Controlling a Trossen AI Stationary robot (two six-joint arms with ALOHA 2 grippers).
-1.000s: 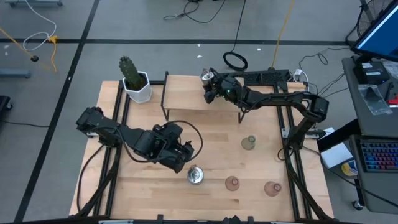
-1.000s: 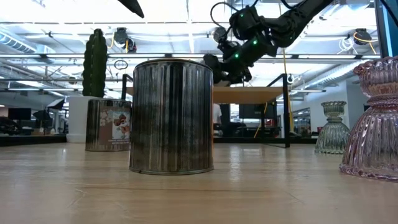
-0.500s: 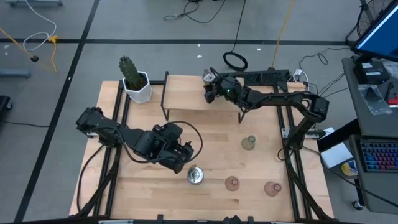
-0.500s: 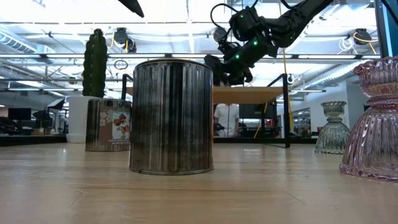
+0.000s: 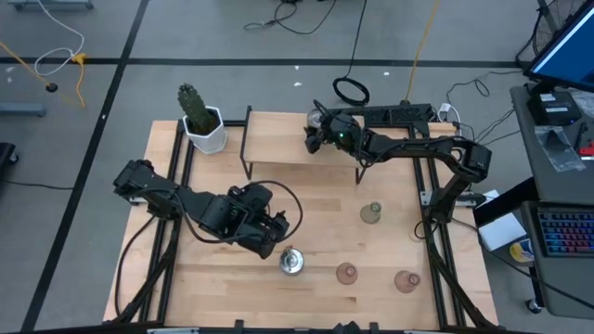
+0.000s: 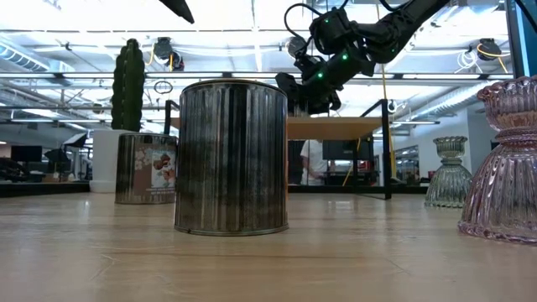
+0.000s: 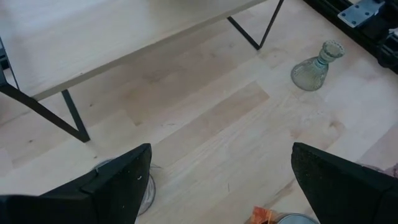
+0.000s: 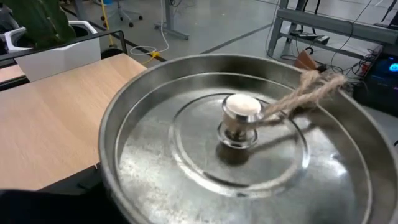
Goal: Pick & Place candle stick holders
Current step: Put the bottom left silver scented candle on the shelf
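Observation:
My right gripper (image 5: 316,133) is over the raised wooden shelf (image 5: 278,144) at the far side, open at a round silvery holder (image 5: 318,118) whose knobbed top with twine fills the right wrist view (image 8: 241,112). My left gripper (image 7: 217,186) is open and empty above the table's middle, near a second silvery holder (image 5: 292,262) standing on its base. A third silvery holder (image 6: 147,168) stands behind it in the low view. The pale green holder (image 5: 371,213) and two pink holders (image 5: 346,273) (image 5: 406,280) stand upright on the table toward the right. My right gripper is at the near side of the silvery holder; the holder's own wide top hides the fingers. The holder sits roughly level, top up, standing on the shelf.
A cactus in a white pot (image 5: 201,125) stands at the table's far left corner. The shelf stands on thin black legs (image 7: 74,121). Black frame rails run along the table's left and right sides. A person stands in the room behind in the low view (image 6: 315,159).
My right gripper has stayed in place over the shelf, the silvery holder still level on it.

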